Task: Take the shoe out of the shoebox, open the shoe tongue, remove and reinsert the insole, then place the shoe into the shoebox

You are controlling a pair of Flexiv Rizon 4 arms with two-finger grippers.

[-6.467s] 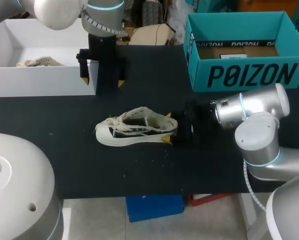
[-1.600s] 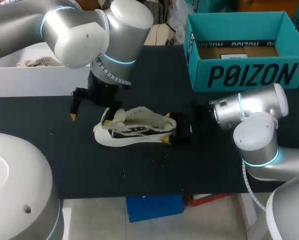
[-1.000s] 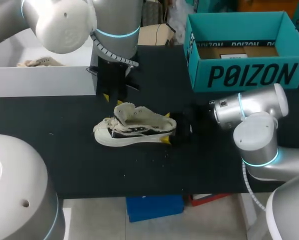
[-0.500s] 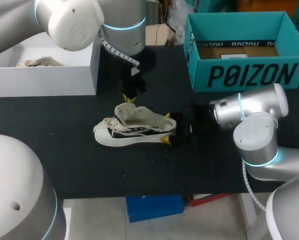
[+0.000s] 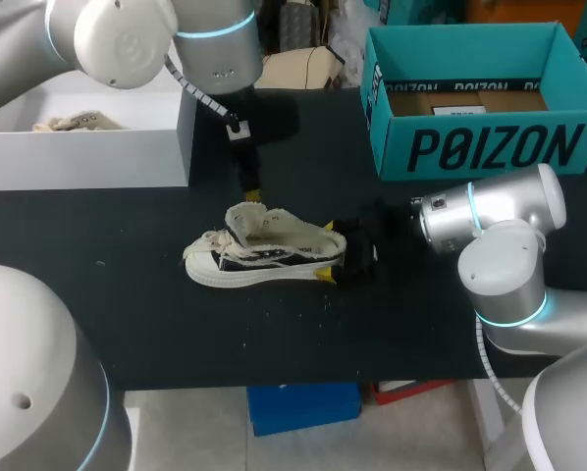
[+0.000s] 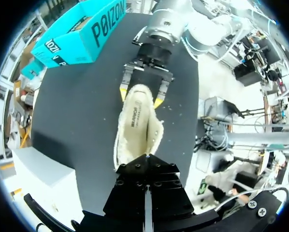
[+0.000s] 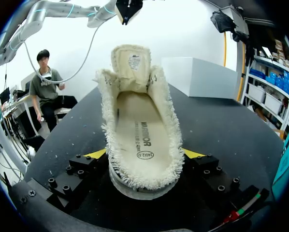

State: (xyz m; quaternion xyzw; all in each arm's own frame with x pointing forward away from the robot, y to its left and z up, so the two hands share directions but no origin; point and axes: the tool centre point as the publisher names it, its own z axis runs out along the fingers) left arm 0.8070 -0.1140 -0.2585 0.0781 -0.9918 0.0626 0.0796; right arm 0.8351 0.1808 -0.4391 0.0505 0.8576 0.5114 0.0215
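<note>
While my right gripper (image 5: 327, 251) clamps the heel of the cream canvas low-top shoe (image 5: 264, 245) at frame centre, my left gripper (image 5: 251, 191), fingers closed on nothing, hangs just above the raised tongue (image 7: 131, 60). Advice: hold the heel firm and pinch the printed cream insole (image 7: 137, 130) by its edge. Upper right, the teal cardboard shoebox (image 5: 490, 147) holds only a brown liner (image 5: 465, 101). Upper left, the white box (image 5: 87, 152) holds a second cream shoe (image 5: 73, 123).
</note>
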